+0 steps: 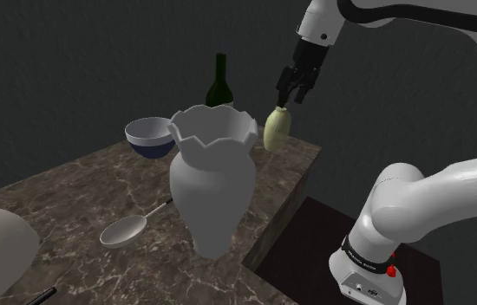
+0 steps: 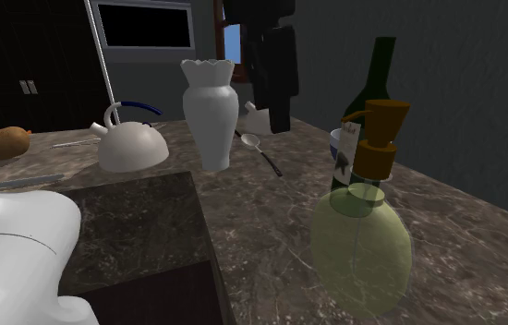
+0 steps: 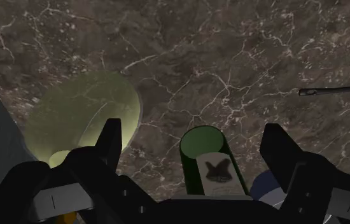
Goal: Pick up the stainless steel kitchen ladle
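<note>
Ladle lies left of the vase in the shoulder view, so the wide-open, empty end effector should probably clear the vase and straddle its handle.

hand: fingers apart | green bottle beyond them, untouched | yellowish flask beside | marble counter

The tall bottle is standing on the counter off to one side of the gripper, not between its spread jaws. The round pump bottle is sitting just outside one finger and the bowl is resting near the other. The ladle is lying on the counter well away from the jaws, just beside the foot of the vase.
</note>
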### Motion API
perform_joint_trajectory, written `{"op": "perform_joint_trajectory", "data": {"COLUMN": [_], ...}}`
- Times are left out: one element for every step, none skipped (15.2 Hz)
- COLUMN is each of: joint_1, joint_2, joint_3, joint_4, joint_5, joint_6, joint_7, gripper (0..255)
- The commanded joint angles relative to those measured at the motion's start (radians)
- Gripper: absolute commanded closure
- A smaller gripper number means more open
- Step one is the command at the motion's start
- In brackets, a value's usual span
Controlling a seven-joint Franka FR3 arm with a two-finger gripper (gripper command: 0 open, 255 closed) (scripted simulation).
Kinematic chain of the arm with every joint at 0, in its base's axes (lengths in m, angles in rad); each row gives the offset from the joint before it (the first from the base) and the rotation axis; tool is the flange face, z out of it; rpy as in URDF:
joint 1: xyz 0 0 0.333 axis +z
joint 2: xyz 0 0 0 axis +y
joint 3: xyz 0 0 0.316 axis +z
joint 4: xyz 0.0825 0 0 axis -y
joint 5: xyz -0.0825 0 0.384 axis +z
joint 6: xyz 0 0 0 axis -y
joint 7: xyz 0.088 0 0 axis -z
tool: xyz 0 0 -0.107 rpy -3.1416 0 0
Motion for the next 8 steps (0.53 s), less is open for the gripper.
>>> {"op": "perform_joint_trajectory", "data": {"joint_1": [0.0,-0.007,-0.013,-0.02,-0.026,-0.031,-0.036,-0.042], "joint_2": [0.0,-0.016,-0.03,-0.042,-0.052,-0.06,-0.065,-0.068], "joint_3": [0.0,0.028,0.056,0.086,0.115,0.146,0.177,0.208], "joint_4": [0.0,-0.024,-0.046,-0.066,-0.083,-0.099,-0.112,-0.123], "joint_5": [0.0,0.016,0.034,0.052,0.072,0.092,0.112,0.133], "joint_6": [0.0,0.008,0.016,0.024,0.033,0.042,0.052,0.062], "joint_7": [0.0,0.055,0.11,0.165,0.22,0.276,0.331,0.387], "gripper": [0,0,0,0,0,0,0,0]}}
